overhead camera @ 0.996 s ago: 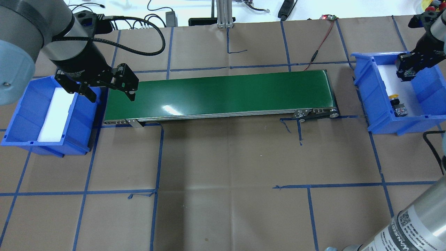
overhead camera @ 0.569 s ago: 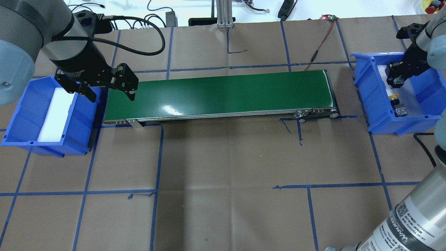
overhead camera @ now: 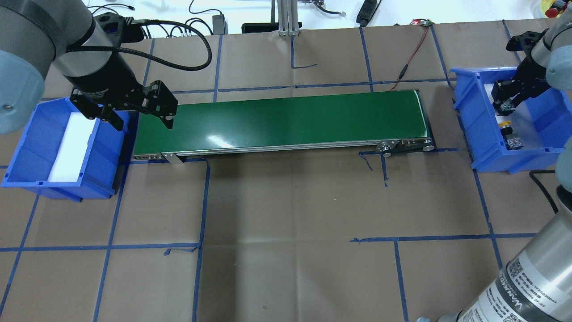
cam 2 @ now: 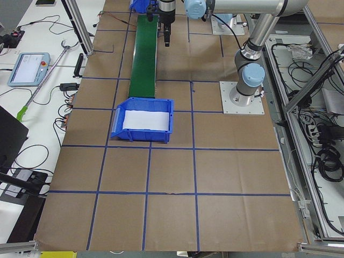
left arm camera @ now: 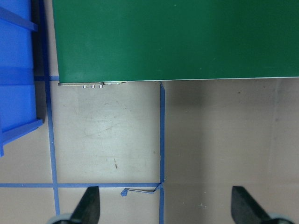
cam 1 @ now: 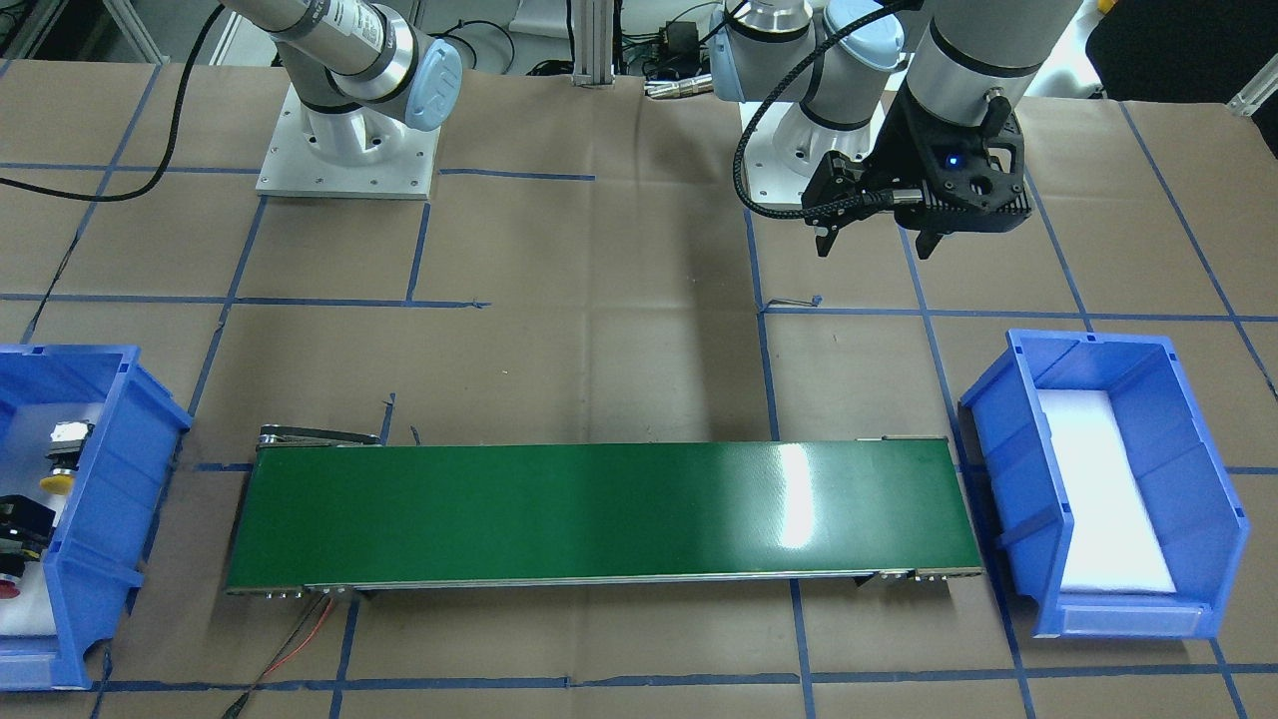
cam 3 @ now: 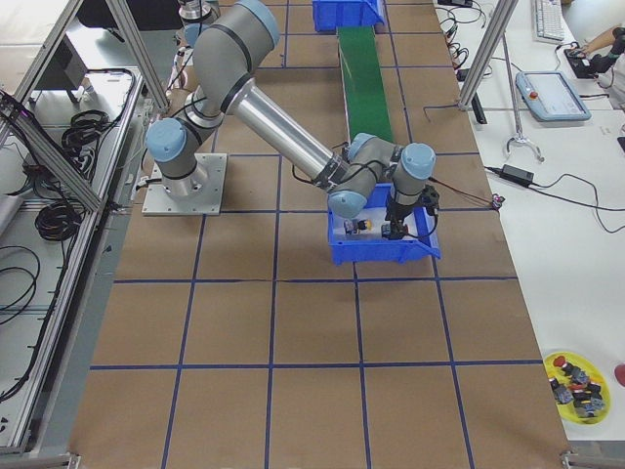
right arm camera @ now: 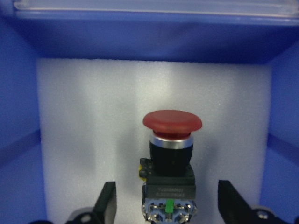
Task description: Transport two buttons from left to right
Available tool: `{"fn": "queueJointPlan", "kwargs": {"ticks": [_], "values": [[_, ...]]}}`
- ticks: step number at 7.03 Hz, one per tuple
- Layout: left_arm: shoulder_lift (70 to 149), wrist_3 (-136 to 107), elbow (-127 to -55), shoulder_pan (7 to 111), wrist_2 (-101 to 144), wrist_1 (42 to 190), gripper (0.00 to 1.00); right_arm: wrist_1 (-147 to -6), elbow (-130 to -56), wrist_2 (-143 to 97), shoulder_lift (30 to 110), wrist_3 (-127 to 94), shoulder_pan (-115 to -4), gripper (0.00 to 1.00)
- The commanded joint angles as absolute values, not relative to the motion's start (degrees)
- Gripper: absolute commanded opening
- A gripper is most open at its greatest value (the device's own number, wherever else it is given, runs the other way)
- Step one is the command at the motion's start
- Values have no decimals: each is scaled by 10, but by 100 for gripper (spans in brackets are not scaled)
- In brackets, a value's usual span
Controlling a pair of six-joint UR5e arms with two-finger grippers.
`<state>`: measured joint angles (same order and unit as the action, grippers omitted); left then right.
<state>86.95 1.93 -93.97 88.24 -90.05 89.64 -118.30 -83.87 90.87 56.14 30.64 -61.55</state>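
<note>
White foam (right arm camera: 79,121) in the right bin (overhead camera: 469,120) carrying 2 buttons: red button (right arm camera: 172,140) lying cap toward 12 o'clock in the wrist view, between the right gripper's (right arm camera: 167,198) wide jaws, gaps on both sides; yellow button (overhead camera: 505,124) just at 6 o'clock overhead. Looks delivered, only retreat left. Lift straight up, jaws wide, no sideways drift into the cap. Left gripper (left arm camera: 166,203) spread wide, empty, by the belt's (overhead camera: 286,120) 9 o'clock end.

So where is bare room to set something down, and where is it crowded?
Bare: the whole green belt, the white foam in the left bin, and the brown table on the robot's side of the belt. Crowded: the right bin, where the yellow button, the red button and the open right claw sit close together.
</note>
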Motion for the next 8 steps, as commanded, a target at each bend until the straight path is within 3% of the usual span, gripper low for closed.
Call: {"fn": "queueJointPlan", "kwargs": {"ticks": [1,5,8], "values": [[868,19,-939,882,-900,896,100,-1178,-819,911,583,303,-621,100],[871,19,-938,882,-901,896,100,-1007,-747,910,705,214,-694,100],[872,18,-937,882,-900,896,100,-914,-787,792,801,113,-786,100]]}}
